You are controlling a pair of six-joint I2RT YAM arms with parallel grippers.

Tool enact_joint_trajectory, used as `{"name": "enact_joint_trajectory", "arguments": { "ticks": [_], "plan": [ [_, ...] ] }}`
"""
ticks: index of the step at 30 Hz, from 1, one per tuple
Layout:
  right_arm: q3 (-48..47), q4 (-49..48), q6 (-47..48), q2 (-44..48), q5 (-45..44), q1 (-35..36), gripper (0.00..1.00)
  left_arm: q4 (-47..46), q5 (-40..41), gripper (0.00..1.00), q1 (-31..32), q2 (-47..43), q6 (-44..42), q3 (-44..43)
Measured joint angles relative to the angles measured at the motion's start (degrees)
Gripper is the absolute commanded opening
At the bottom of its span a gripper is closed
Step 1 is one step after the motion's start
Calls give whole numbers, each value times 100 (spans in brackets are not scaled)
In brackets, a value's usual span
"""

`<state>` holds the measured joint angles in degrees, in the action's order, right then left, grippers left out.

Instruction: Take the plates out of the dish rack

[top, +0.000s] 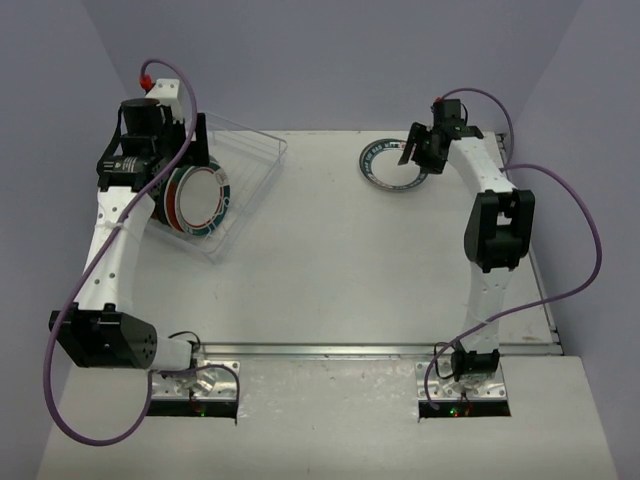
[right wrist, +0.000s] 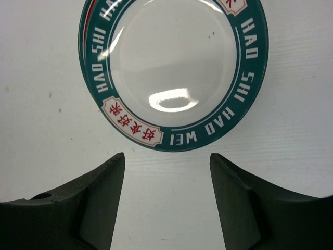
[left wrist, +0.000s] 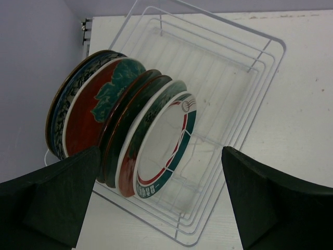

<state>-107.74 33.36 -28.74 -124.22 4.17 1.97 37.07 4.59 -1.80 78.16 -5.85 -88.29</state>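
Observation:
The clear dish rack (top: 258,160) (left wrist: 244,88) lies at the far left of the table. Several plates stand on edge in its near end; the front one is white with a teal-red ring (left wrist: 165,143) (top: 203,198), behind it dark and red ones (left wrist: 99,112). My left gripper (left wrist: 161,156) (top: 165,150) is open and hovers just above these plates, holding nothing. A white plate with a teal rim lettered "HAO SHI" (right wrist: 174,67) (top: 388,165) lies flat on the table at the far right. My right gripper (right wrist: 166,159) (top: 420,148) is open and empty, just beside its edge.
The right arm's purple cable (top: 580,230) loops over the table's right edge. A metal strip (top: 350,350) runs along the near table edge by the arm bases.

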Motion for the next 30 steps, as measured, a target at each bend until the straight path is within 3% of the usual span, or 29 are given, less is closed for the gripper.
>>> {"name": "enact_joint_trajectory", "arguments": {
  "ticks": [5, 8, 11, 15, 22, 30],
  "plan": [
    [-9, 282, 370, 0, -137, 112, 67, 170, 166, 95, 0, 54, -92, 0],
    [97, 259, 568, 58, -80, 104, 67, 263, 239, 81, -6, 147, -250, -47],
    [536, 117, 834, 402, -6, 129, 67, 305, 288, 58, -48, 466, -459, -118],
    [1279, -225, 1165, 1161, 72, 267, 67, 422, 319, 44, -62, 956, -719, -118],
    [2159, -748, 1562, 2288, 182, 455, 67, 537, 364, 44, -92, 1312, -968, -107],
    [2600, -920, 1653, 2463, 320, 449, 67, 397, 475, 44, -96, 1694, -1141, 59]
  ]
}}
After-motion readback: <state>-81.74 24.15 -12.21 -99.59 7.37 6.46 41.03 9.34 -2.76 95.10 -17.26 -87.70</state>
